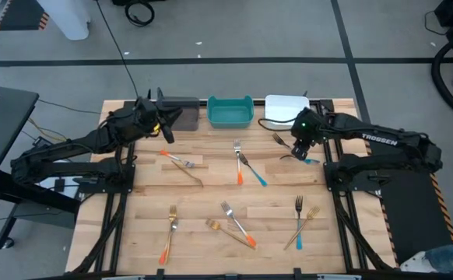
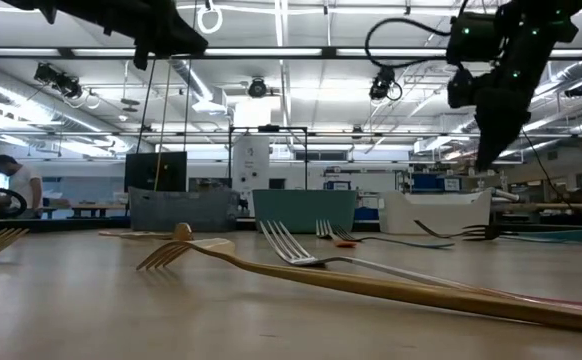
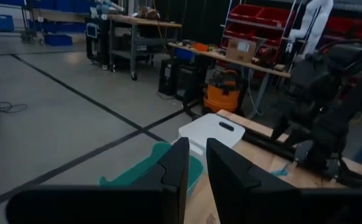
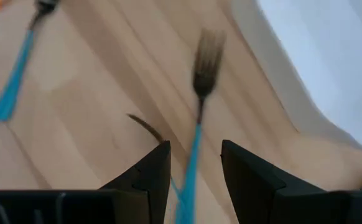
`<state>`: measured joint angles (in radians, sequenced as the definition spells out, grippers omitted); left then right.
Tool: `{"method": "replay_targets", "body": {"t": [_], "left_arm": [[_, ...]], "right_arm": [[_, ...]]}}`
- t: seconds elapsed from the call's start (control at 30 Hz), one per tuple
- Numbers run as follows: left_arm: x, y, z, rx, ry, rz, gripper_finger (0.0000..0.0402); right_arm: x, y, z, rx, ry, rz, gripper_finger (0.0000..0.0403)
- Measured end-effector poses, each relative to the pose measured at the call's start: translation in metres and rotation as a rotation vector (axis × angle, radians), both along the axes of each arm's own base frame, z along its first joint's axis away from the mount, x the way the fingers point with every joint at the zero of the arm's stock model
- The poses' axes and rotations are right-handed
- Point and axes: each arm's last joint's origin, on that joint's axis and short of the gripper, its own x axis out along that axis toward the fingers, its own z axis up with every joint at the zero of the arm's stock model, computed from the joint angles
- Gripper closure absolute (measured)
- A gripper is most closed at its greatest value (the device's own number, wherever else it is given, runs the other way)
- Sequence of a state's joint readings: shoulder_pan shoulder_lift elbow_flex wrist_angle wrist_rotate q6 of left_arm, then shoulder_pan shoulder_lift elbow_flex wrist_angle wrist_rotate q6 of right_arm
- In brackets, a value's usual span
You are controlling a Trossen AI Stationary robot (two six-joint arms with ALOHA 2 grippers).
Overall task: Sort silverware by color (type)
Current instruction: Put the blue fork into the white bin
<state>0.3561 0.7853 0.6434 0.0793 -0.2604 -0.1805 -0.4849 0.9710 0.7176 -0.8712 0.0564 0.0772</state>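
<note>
Forks are scattered all over our table (image 1: 211, 175), in orange-handled, blue-handled and gold flavours, and the three bins sit in a row along the far edge, presumably one per colour: grey bin (image 1: 181, 113), teal bin (image 1: 230, 113), white bin (image 1: 286, 107). Our right claw (image 1: 302, 149) is down near the white bin with its fingers partly open, and the right wrist view shows a blue-handled fork (image 4: 196, 124) lying on the wood right between them, so we reckon it's lined up to pinch that handle. Nothing is gripped there yet. Our left claw (image 1: 166, 134) hovers by the grey bin, up off the table; its fingers (image 3: 175, 171) stand close together with only a narrow slit between them, and we can't see anything in that gap. The other forks are well apart across the middle and near side, in loose pairs.
</note>
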Motion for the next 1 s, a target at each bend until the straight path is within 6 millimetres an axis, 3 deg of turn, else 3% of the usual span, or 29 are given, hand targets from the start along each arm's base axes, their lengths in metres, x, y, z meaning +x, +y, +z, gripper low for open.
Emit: {"method": "replay_targets", "body": {"t": [0.23,0.6,1.0], "left_arm": [[0.0,0.0,-0.001,-0.004,0.015,0.0,0.0338],[0.0,0.0,-0.002,0.001,0.022,-0.001,0.0338],[0.0,0.0,-0.002,0.003,0.023,-0.001,0.0338]], "right_arm": [[0.011,0.002,-0.008,0.04,0.03,0.046,0.0253],[0.04,0.013,-0.047,0.163,0.244,0.131,0.0253],[0.052,0.005,-0.07,0.066,0.371,0.097,0.0253]]}}
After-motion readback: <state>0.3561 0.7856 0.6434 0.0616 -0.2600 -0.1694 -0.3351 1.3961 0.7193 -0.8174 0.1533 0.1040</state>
